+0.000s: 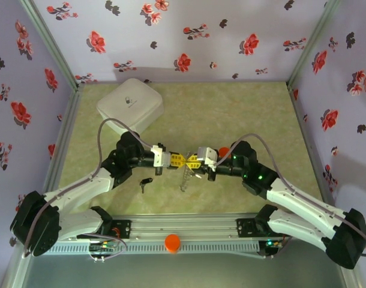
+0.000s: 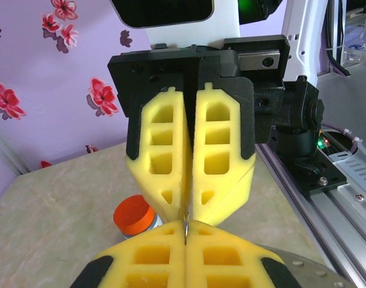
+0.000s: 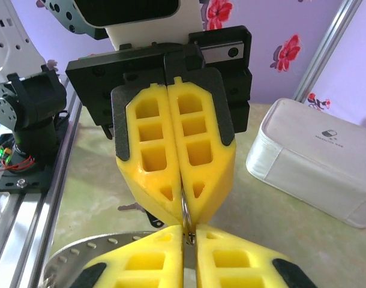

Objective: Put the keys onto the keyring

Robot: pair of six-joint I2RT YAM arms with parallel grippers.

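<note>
My left gripper [image 1: 178, 159] and right gripper [image 1: 194, 161] meet tip to tip above the middle of the table. Between them, edge-on, is the thin metal keyring [image 3: 185, 207]. In the left wrist view my left gripper [image 2: 185, 223] is shut on the keyring [image 2: 185, 228], with the right gripper's yellow fingers [image 2: 219, 180] closing on it from the other side. The right gripper [image 3: 188, 231] is still closing on the ring. A key with a black head [image 1: 146, 183] lies on the mat near the left arm, and this key [image 3: 152, 219] peeks out under the left fingers.
A white square box [image 1: 130, 105] sits at the back left, and the same box [image 3: 318, 159] lies beyond the grippers. An orange-capped pill bottle [image 2: 134, 215] stands just behind the right gripper. A thin pale piece [image 1: 184, 179] hangs below the meeting point; I cannot tell what it is.
</note>
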